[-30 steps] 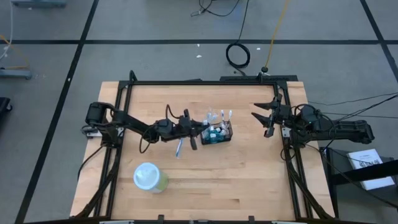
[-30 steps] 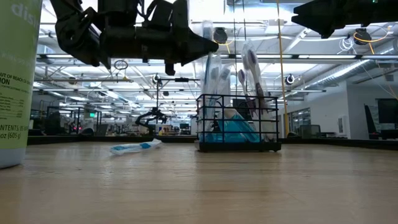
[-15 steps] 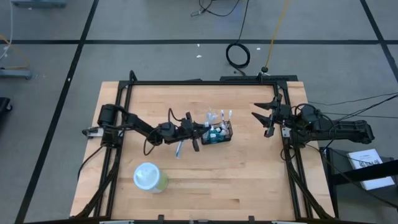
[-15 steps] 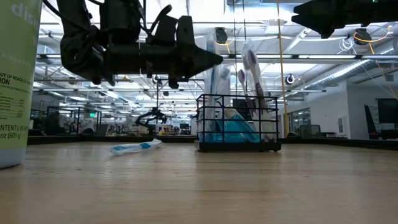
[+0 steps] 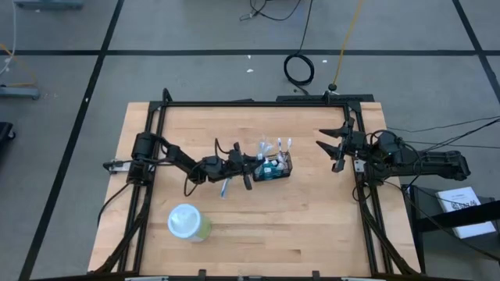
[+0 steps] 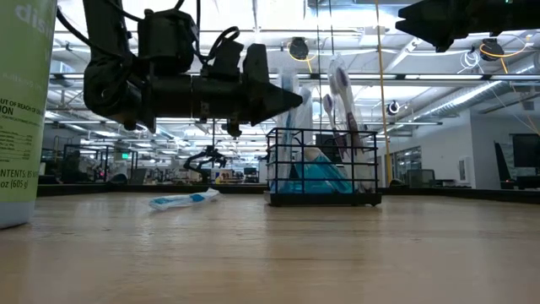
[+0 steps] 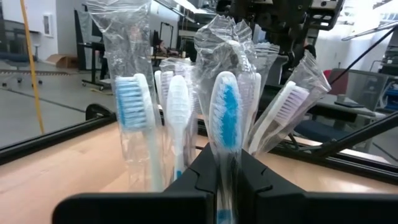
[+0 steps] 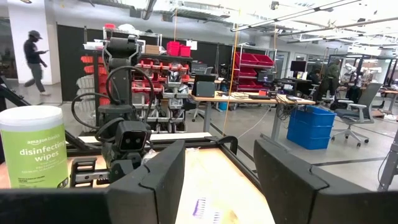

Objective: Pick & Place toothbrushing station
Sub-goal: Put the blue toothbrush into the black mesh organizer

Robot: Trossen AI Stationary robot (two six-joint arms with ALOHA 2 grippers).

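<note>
The toothbrushing station (image 5: 274, 168) stands mid-desk (image 5: 312, 226). The left tool (image 5: 251, 168), clenched and holding a wrapped toothbrush, hovers just beside its near end. The right tool (image 5: 331, 152) waits, partly open, well apart.

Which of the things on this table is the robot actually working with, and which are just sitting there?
Part of the job:
- black wire caddy holding wrapped toothbrushes
- left pincer, shut, right beside the caddy

Just lying about:
- green wipes canister
- loose wrapped toothbrush on the table
- right pincer, open, waiting off to the side
</note>
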